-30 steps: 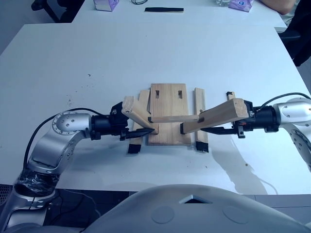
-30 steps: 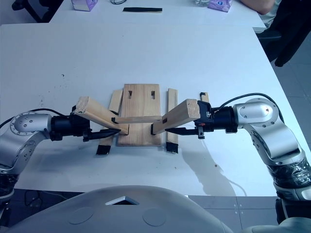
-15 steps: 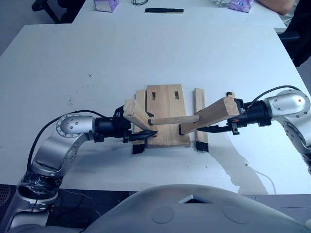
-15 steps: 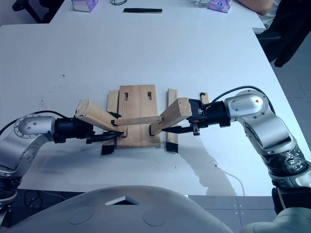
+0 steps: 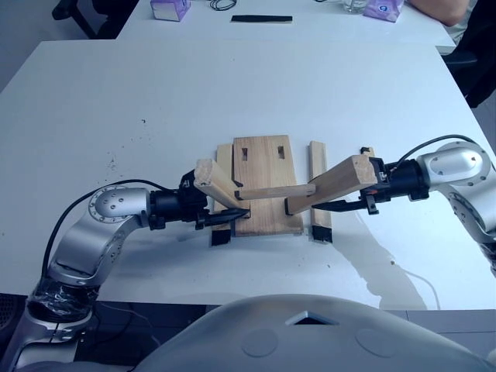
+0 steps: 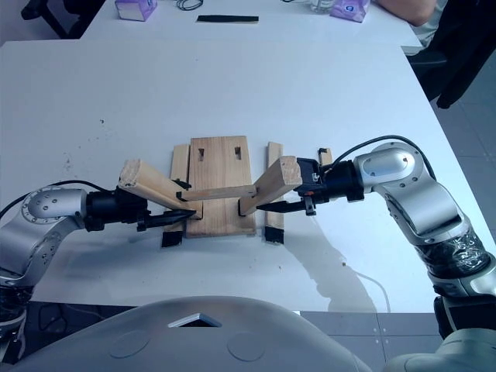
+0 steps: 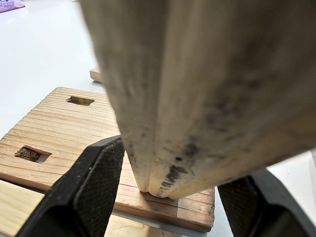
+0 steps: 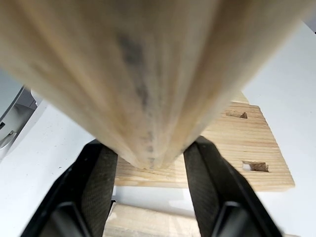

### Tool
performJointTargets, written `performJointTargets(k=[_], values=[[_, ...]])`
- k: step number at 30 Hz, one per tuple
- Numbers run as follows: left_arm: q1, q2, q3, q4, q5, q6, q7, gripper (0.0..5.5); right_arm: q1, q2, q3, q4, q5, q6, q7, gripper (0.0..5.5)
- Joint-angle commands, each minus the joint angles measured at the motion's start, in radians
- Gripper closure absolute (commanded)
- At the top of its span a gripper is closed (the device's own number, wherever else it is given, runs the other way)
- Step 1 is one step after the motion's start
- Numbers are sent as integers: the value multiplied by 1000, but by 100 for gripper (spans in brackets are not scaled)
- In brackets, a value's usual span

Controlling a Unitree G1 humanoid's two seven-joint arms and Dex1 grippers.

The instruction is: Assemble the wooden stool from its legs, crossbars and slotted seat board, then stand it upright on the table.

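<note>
The slotted seat board (image 5: 267, 167) lies flat on the white table (image 5: 155, 101). Above its near half, two thick wooden legs slant up and outward, joined by a crossbar (image 5: 273, 190). My left gripper (image 5: 240, 211) is shut on the left leg (image 5: 213, 178), whose fingers (image 7: 96, 187) flank the wood in the left wrist view. My right gripper (image 5: 324, 206) is shut on the right leg (image 5: 341, 180), with its pads (image 8: 212, 190) on either side. The board (image 8: 242, 148) shows beneath that leg.
Loose stool parts lie beside the board: a slat (image 5: 224, 155) on its left, a black-tipped leg (image 5: 318, 186) on its right, and a small piece (image 5: 367, 150) farther right. A black strip (image 5: 261, 17) and boxes sit on the far table.
The right gripper has carried its leg a little leftward toward the board, and the left arm has shifted slightly. Both stay shut on their legs.
</note>
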Motion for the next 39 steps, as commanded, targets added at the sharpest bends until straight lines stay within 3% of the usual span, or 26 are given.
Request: performJointTargets(k=[1, 11, 14, 23, 30, 39], values=[[-11, 19, 49, -62, -69, 49, 1, 253, 55, -14, 136, 52, -140, 62, 23, 350], [0, 149, 225, -49, -201, 107, -129, 253, 42, -18, 150, 94, -144, 72, 12, 350], [-32, 174, 233, 28, -195, 101, -172, 253, 37, -13, 157, 93, -143, 71, 8, 350], [-189, 169, 166, 219, -143, 63, -257, 253, -9, 10, 185, 117, -153, 61, 12, 350], [-176, 127, 75, 110, -143, 80, -258, 253, -28, 49, 192, 117, -153, 83, -14, 350], [-174, 57, 13, 143, -63, 42, -179, 253, -23, 59, 190, 125, -157, 86, -20, 350]])
